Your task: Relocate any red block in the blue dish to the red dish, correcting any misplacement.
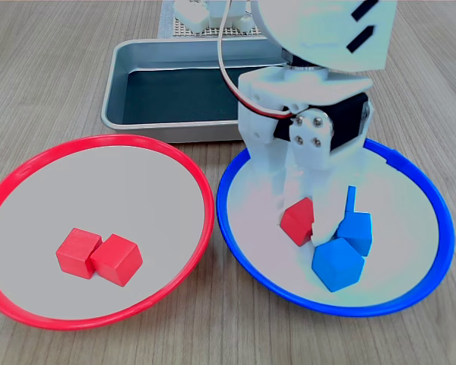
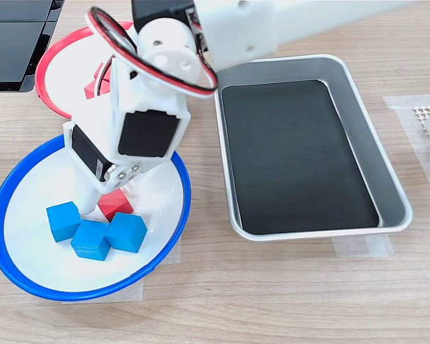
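Inside the blue dish (image 1: 232,228), small plain red block (image 1: 298,221) between the narrowed end effector (image 1: 300,228) fingers.

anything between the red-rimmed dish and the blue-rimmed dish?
Nothing: in the first exterior view only a narrow strip of bare wooden table separates the red-rimmed round dish from the blue-rimmed round dish.

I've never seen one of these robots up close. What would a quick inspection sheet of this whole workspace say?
Surface: wooden table, taped patches in the second exterior view.
Job's things: red block in blue dish beside three blue cubes; red dish holds two red cubes.
Clutter: metal tray, dark inside, nothing in it.
Gripper: gripper lowered around the red block; grip cannot be judged.
Cables: red-and-white wire looping on the arm.
Surroundings: white perforated plate, dark panels.
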Motion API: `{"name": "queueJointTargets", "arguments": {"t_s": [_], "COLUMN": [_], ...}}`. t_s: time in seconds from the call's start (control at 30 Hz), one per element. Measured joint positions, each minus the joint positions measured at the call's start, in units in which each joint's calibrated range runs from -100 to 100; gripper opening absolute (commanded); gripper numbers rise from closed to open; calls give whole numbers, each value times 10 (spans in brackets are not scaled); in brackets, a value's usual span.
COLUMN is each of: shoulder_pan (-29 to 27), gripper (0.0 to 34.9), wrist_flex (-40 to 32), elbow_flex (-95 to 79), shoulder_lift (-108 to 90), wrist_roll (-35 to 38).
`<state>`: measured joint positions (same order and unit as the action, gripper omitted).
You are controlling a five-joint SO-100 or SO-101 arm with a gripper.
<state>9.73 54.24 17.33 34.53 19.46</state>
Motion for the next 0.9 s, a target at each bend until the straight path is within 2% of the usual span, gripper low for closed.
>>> {"name": "queueJointTargets", "arguments": {"t_s": [0.23,0.4,0.5,0.9], "shoulder_pan": [1,1,3,8], "gripper": [101,33,7,4], "wrist_flex": [-4,-9,-10,-7], "elbow_flex": [-8,-16,-17,-33], "shoulder_lift": [0,-1,-3,-18], "wrist_roll": [4,5,5,5]}}
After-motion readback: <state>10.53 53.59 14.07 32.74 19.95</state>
